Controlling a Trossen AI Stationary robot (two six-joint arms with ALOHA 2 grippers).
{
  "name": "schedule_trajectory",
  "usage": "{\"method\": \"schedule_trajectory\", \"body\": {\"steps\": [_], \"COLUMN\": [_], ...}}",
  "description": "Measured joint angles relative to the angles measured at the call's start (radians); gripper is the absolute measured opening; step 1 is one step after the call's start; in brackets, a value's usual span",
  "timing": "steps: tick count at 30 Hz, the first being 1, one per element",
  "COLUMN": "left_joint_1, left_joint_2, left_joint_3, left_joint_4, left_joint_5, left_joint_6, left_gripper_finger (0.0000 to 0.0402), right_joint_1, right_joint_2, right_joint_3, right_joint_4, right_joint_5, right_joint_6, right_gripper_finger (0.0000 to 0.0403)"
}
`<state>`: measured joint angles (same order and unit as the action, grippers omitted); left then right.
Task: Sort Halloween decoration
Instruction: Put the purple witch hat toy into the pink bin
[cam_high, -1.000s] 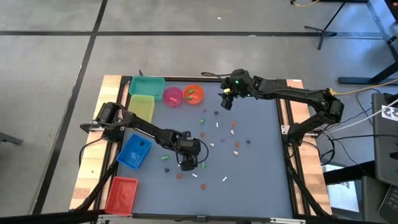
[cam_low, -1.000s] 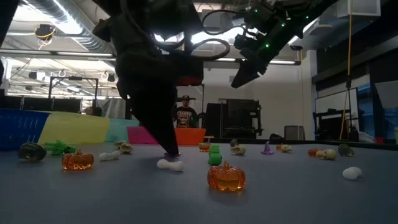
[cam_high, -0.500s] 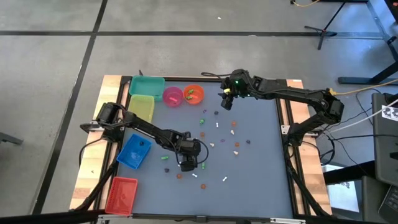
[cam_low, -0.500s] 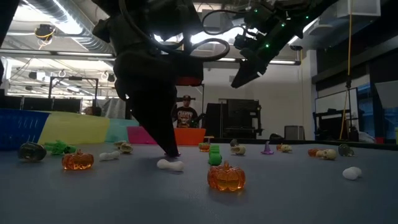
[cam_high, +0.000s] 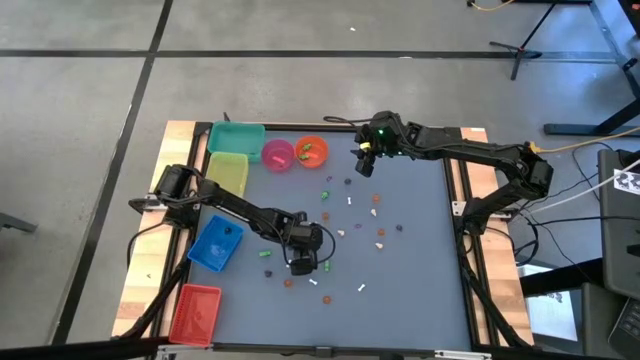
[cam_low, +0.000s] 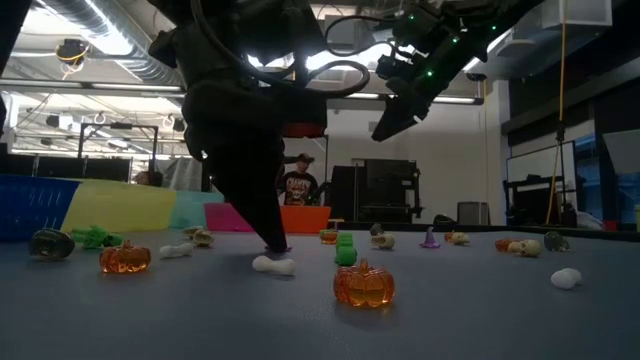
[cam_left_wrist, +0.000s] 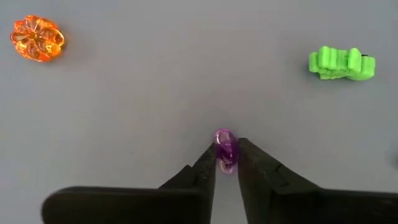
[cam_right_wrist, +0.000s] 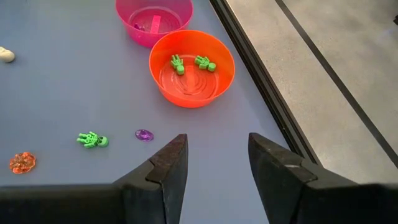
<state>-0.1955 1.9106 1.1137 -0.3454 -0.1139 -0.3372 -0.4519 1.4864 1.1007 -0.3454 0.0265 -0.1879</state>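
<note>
1. My left gripper (cam_left_wrist: 227, 163) was down at the table's near-middle, and a small purple trinket (cam_left_wrist: 226, 149) sat right between its fingertips. In the left wrist view the two dark fingers pinched it from either side, with the piece poking out just past the tips.

2. That trinket stood on edge, its long axis running forward along the fingers, so the jaws were squeezing its thin side. I judged that grip good, but narrow.

3. In the low view the left gripper's tips (cam_low: 272, 243) met the grey table (cam_high: 420, 290) just behind a white trinket (cam_low: 273, 264). I judged the next move to be a straight lift, clear of that white piece.

4. An orange pumpkin (cam_left_wrist: 37, 38) and a green figure (cam_left_wrist: 342, 63) lay well apart from the pinch, one to each side, so neither should snag.

5. My right gripper (cam_right_wrist: 216, 163) hung above the far edge of the table with its fingers well apart and nothing between them. Ahead of it sat the orange bowl (cam_right_wrist: 219, 73), which held two green figures, and the pink bowl (cam_right_wrist: 127, 15) behind it.

6. The rest of the trinkets lay scattered across the middle of the table, nearer the left arm than the right.
</note>
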Motion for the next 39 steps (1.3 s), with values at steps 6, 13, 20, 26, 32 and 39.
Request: {"method": "schedule_trajectory", "body": {"steps": [6, 13, 20, 26, 32, 39], "left_joint_1": [0.000, 0.000, 0.001, 0.001, 0.002, 0.002], "left_joint_2": [0.000, -0.001, -0.001, -0.004, -0.020, -0.046], "left_joint_3": [0.000, 0.000, 0.000, 0.000, -0.002, -0.002], "left_joint_4": [-0.001, -0.001, -0.001, -0.003, -0.018, -0.031], "left_joint_5": [-0.002, -0.002, -0.001, -0.001, -0.002, 0.000], "left_joint_6": [0.000, 0.001, 0.001, 0.000, 0.000, 0.000], "left_gripper_finger": [0.0025, 0.0019, 0.0018, 0.0018, 0.0018, 0.0018], "right_joint_1": [0.000, 0.000, 0.000, 0.000, 0.000, 0.000], "right_joint_2": [0.000, 0.000, 0.000, 0.000, 0.000, 0.000], "right_joint_3": [0.000, 0.000, 0.000, 0.000, 0.000, -0.001], "right_joint_4": [0.000, 0.000, 0.000, 0.000, 0.000, 0.000], "right_joint_5": [0.000, 0.000, 0.000, 0.000, 0.000, 0.000], "right_joint_6": [0.000, 0.000, 0.000, 0.000, 0.000, 0.000], "right_gripper_finger": [0.0168, 0.0168, 0.0168, 0.0168, 0.0168, 0.0168]}}
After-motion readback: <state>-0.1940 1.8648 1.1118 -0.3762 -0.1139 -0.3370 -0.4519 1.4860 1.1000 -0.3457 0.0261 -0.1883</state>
